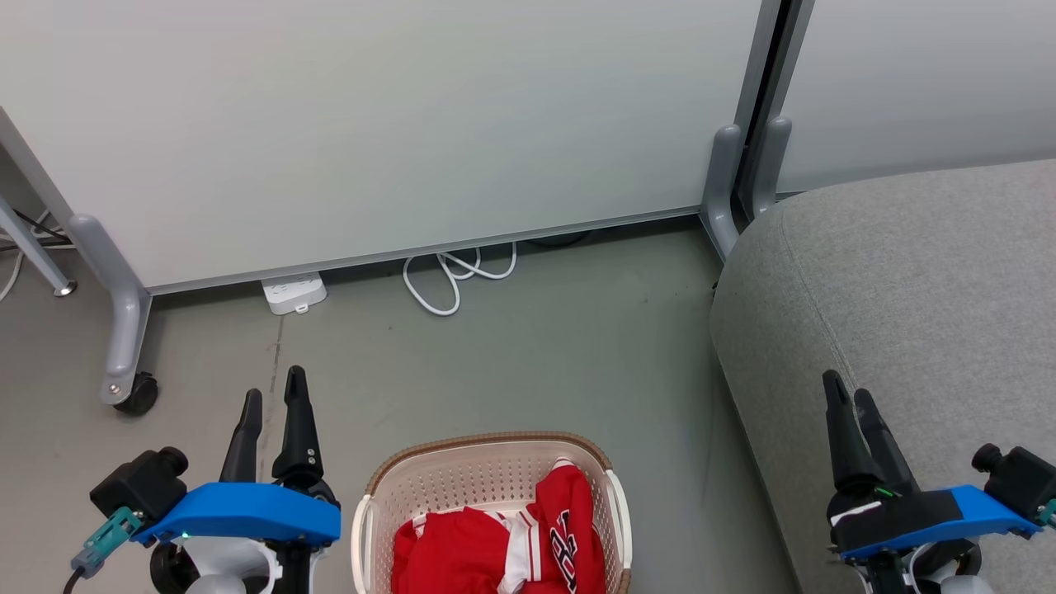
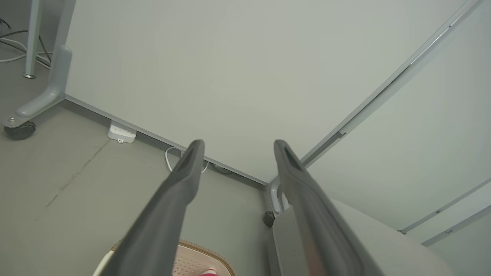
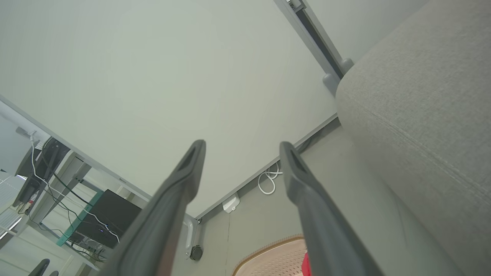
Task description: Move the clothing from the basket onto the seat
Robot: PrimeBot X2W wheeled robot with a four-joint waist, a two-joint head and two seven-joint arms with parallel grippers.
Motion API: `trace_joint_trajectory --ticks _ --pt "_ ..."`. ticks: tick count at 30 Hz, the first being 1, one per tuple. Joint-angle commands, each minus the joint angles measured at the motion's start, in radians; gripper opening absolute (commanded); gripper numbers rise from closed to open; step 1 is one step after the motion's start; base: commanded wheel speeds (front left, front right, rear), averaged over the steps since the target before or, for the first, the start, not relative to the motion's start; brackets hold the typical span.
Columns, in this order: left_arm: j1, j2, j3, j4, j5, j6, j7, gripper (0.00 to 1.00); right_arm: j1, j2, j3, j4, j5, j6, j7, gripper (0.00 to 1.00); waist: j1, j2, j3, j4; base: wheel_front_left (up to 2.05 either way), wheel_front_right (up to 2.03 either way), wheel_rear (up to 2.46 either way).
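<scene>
nothing of the job looks done yet. both pieces of the clothing (image 1: 503, 549) lie in the basket (image 1: 487, 443), which stands on the floor (image 1: 536, 346) between the two arms. a strip of floor separates it from the seat's left edge. the fabric is soft, crumpled red. the plainer piece is slumped toward the basket's left wall. the jersey, with white striped trim and black-white lettering, is heaped against the right wall, and its top reaches about up to the rim. the near part of the heap is cut off by the head view's bottom edge.

the left gripper (image 1: 274, 384) hangs over the floor left of the basket, and the right gripper (image 1: 847, 385) over the seat's near left edge. each wrist view shows its fingers spread apart with nothing between them.

the seat (image 1: 916, 280), grey with a stitched seam, carries no red fabric where it shows. so i judge both garments are left to lift out and carry across.

beyond, a white cable (image 1: 450, 276) and a power strip (image 1: 293, 293) lie at the foot of the pale wall panel (image 1: 396, 124).
</scene>
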Motion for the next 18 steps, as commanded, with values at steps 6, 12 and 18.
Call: trace_joint_trajectory --ticks 6,12,18 --pt "-0.023 0.017 -0.026 -0.003 0.092 0.012 -0.025 1.0 -0.017 -0.006 0.012 -0.002 -0.094 0.002 -0.025 1.0 -0.0001 0.0 -0.005 0.001 0.0 0.0 0.0" --pt "-0.022 0.024 -0.052 0.016 0.173 0.017 -0.045 1.0 -0.011 -0.007 0.016 0.013 -0.181 0.002 -0.044 1.0 -0.0001 0.0 -0.01 0.004 0.0 0.0 0.0" --pt "-0.025 0.029 -0.066 0.025 0.229 0.022 -0.059 1.0 -0.011 -0.007 0.021 0.02 -0.239 0.002 -0.058 1.0 -0.0001 0.0 -0.011 0.006 0.0 0.0 0.0"
